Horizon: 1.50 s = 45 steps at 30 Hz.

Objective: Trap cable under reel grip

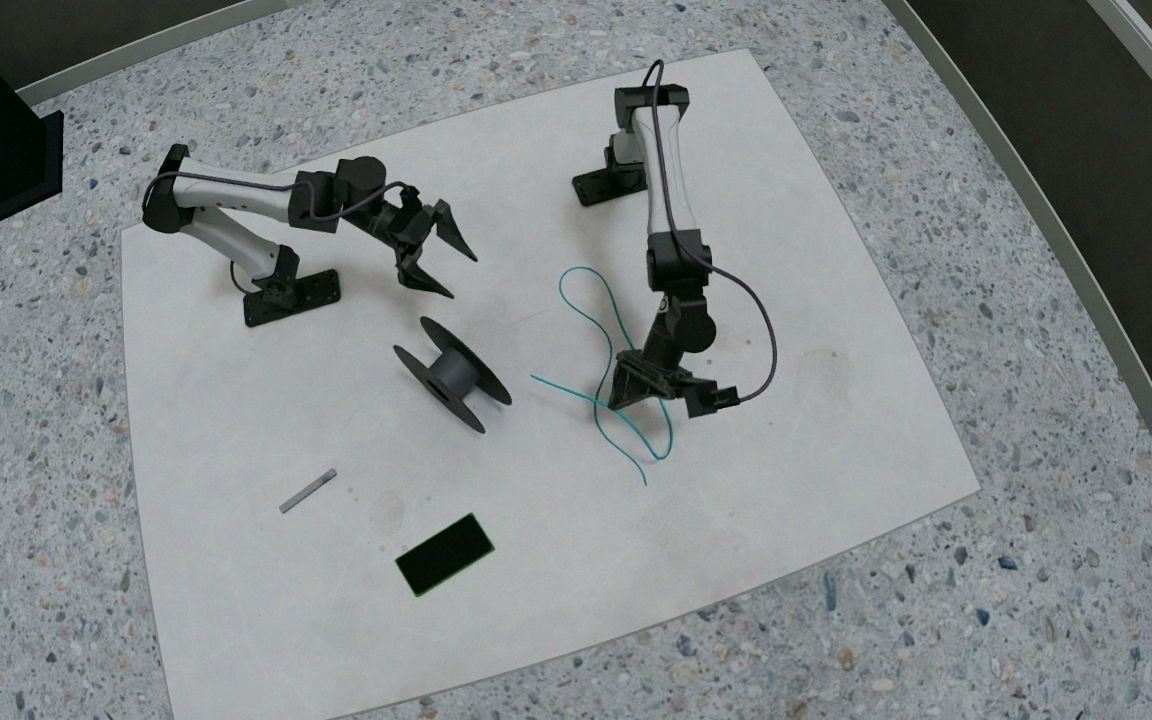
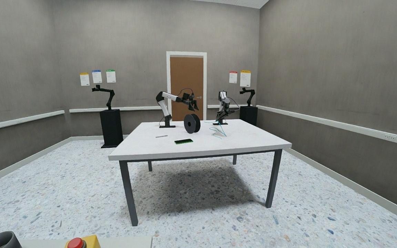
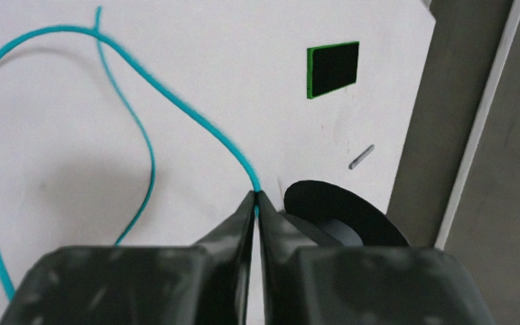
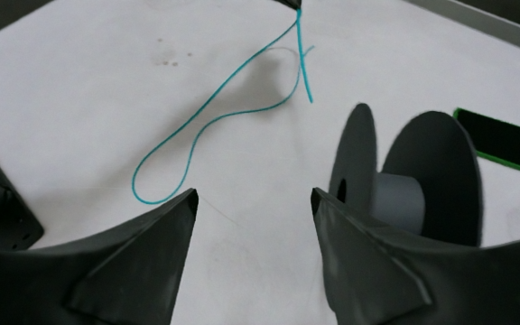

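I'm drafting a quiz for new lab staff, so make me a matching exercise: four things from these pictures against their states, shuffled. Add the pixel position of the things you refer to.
1. Left end effector [image 1: 611, 408] [image 2: 216, 120] [image 3: 256, 194] [image 4: 299, 8]
2. Right end effector [image 1: 465, 278] [image 2: 195, 110] [image 4: 255, 191]
3. Reel [image 1: 452, 374] [image 2: 190, 129] [image 3: 341, 199] [image 4: 400, 199]
4. Green-edged slab [image 1: 444, 554] [image 2: 183, 141] [image 3: 334, 69] [image 4: 508, 140]

A. Standing on its disc rims
B. Closed on the teal cable [image 1: 610, 340] [image 2: 225, 135] [image 3: 203, 121] [image 4: 215, 94]
C. Lying flat
D. Open, holding nothing

Pairs: 1-B, 2-D, 3-A, 4-C

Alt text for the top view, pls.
Left gripper pinches a teal cable near one end above a white table; the open right gripper is near a dark reel. A phone and gray bar lie apart.
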Each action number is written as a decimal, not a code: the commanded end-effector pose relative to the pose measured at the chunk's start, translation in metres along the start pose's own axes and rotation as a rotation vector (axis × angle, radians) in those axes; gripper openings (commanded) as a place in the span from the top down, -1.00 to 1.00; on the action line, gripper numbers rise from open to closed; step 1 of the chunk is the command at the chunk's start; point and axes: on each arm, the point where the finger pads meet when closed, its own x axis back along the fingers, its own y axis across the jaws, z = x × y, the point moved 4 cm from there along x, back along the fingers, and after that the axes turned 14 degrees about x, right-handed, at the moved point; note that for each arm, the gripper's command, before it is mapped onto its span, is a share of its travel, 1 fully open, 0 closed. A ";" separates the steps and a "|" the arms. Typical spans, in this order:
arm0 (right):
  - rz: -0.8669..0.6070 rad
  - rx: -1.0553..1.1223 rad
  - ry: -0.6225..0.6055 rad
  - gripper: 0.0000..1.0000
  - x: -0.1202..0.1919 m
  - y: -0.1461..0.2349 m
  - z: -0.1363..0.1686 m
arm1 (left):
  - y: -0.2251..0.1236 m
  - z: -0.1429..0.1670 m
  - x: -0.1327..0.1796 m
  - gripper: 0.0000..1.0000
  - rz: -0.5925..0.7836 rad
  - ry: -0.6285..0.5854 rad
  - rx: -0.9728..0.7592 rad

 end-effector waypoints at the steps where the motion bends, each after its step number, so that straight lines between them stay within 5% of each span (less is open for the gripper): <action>1: 0.087 -0.001 0.087 -0.50 0.016 -0.022 0.022 | -0.032 -0.008 -0.008 1.00 0.077 0.063 -0.168; 18: 0.186 0.002 0.127 -0.50 0.034 -0.051 0.040 | -0.077 -0.013 -0.056 1.00 0.185 0.164 -0.414; 37: 0.179 0.014 0.130 -0.50 0.020 -0.055 0.048 | -0.088 -0.018 -0.052 1.00 0.207 0.142 -0.428; 45: 0.181 0.008 0.115 -0.50 0.008 -0.057 0.043 | -0.088 -0.013 -0.047 1.00 0.187 0.188 -0.275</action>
